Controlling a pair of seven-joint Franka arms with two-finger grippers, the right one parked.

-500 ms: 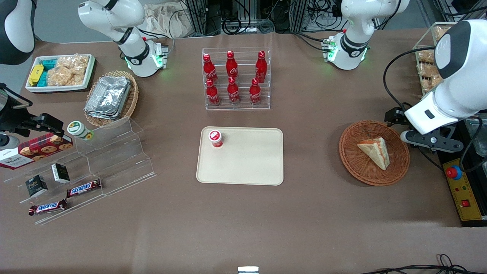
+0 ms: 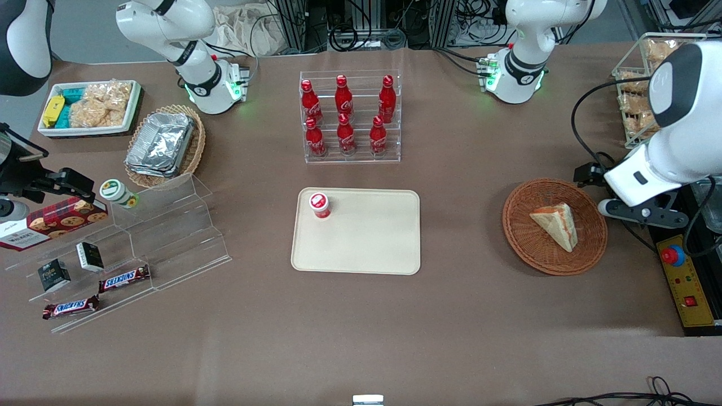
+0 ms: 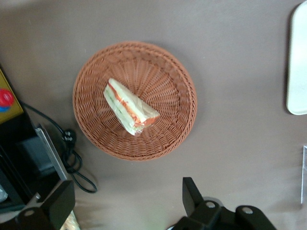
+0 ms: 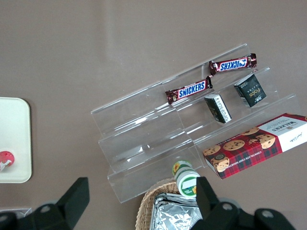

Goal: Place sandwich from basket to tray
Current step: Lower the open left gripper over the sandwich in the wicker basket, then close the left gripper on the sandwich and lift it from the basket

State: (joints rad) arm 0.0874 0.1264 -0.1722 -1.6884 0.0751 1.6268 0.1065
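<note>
Below your left gripper, whose fingers stood spread wide and empty, the triangular pale-bread sandwich lay in the round reddish-brown wicker basket. Had you closed on its sloped faces, it could have slipped or squashed, never reaching the beige plastic tray.

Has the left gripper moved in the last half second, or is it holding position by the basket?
Yes. The gripper, fingers open, has drifted slightly away from the basket, toward the red button box; the sandwich lies untouched.
</note>
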